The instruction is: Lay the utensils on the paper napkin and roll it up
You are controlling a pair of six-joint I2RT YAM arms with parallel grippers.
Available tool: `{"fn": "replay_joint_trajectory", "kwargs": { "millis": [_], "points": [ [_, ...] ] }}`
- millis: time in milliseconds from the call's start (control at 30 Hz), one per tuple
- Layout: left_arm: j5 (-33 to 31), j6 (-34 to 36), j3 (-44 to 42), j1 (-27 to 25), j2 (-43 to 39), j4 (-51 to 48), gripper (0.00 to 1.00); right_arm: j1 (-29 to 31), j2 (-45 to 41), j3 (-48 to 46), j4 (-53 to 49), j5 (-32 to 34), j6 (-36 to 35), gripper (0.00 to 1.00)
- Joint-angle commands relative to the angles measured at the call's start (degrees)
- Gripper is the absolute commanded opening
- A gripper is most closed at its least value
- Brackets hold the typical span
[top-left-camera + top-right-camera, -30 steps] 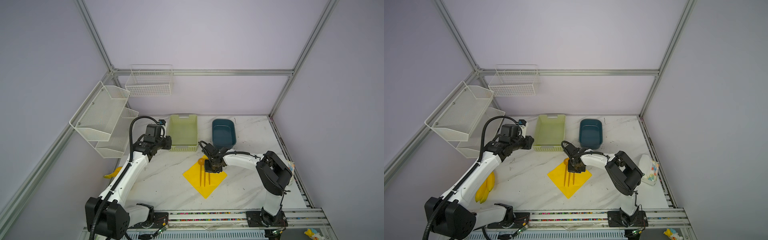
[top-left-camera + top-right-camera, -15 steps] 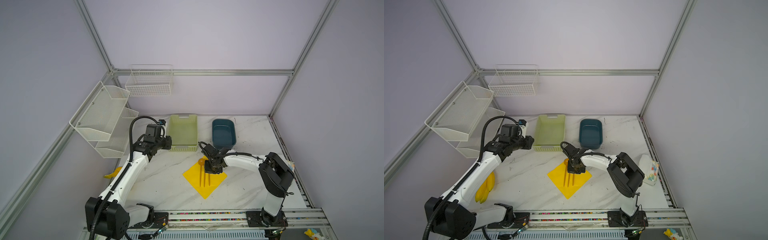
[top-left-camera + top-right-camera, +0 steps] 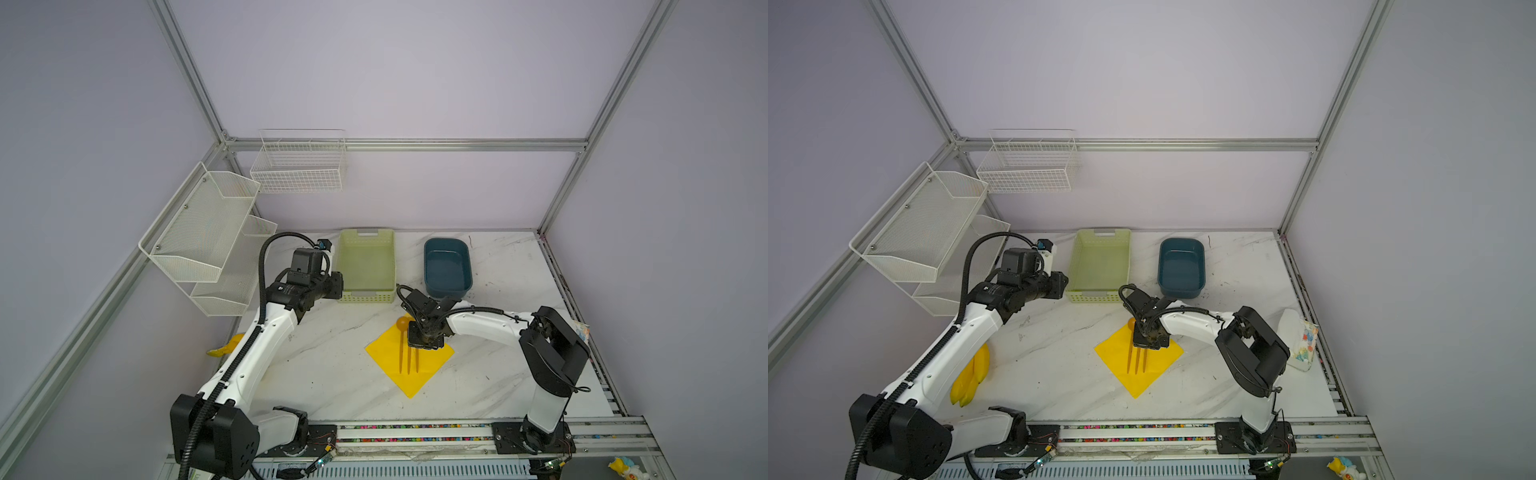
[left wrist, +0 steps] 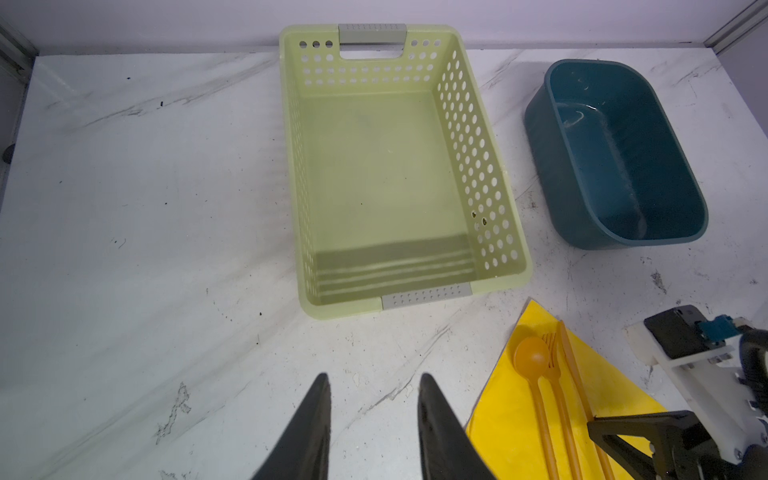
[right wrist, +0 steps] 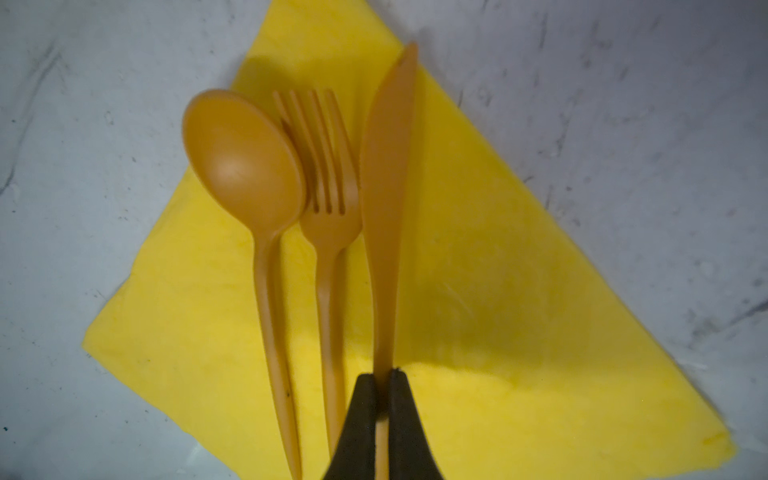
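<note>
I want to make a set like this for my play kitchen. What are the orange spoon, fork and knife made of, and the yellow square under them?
The spoon, fork and knife look like plastic: one even orange-tan colour, smooth, slightly glossy, with rounded moulded edges. The yellow napkin is probably paper: thin, matt, faintly fuzzy and creased.

even soft light; right wrist view dim, slightly blurred.

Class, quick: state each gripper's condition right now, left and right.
Left gripper: open, holding nothing.
Right gripper: shut on the knife.
</note>
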Motion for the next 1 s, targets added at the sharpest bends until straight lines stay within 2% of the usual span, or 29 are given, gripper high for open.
{"fn": "replay_joint_trajectory", "kwargs": {
  "millis": [0, 967],
  "points": [
    [0.68, 0.05, -1.27, 0.08, -1.66, 0.72, 0.35, 0.47, -0.53, -1.62, 0.35, 0.85, 1.55, 0.07],
    [0.68, 0.08, -1.39, 0.08, -1.57, 0.72, 0.35, 0.60, 1.33, -1.75, 2.64, 1.79, 2.02, 0.09]
  ]
}}
